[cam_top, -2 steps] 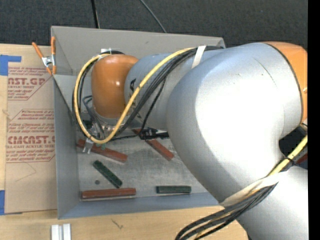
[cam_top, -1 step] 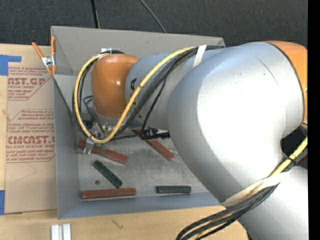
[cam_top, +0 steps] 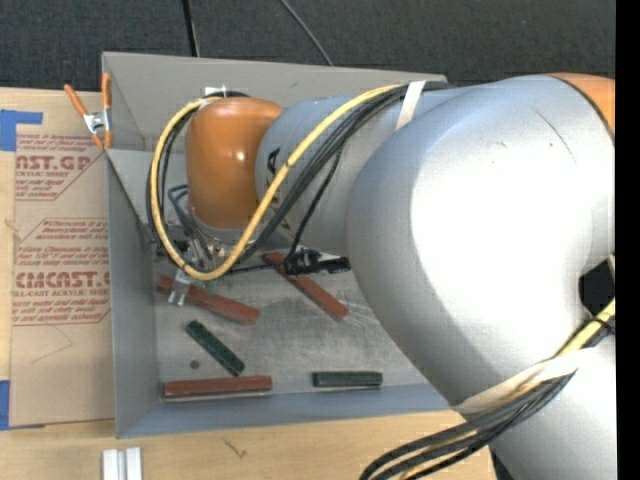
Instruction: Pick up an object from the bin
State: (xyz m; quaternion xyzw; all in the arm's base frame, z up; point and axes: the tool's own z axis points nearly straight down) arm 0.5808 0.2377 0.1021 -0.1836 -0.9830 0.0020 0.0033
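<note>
Light was even, bright. Soft glare on orange cover (cam_top: 228,153) over far-left of bin (cam_top: 130,348); shadow lay on floor beneath.

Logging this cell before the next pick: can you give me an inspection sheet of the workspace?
Surface: grey bin floor, bare patches between things.
Job's things: left red-brown bar, right red-brown bar, both tilted; front red-brown bar; tilted green bar; front green bar.
Clutter: orange-handled clamp at the bin's left rim, printed cardboard left of the bin, small white block in front.
Grippers: gripper at the left red-brown bar's left end.
Cables: yellow and black cables loop round the orange wrist cover.
Surroundings: dark floor beyond the bin.
</note>
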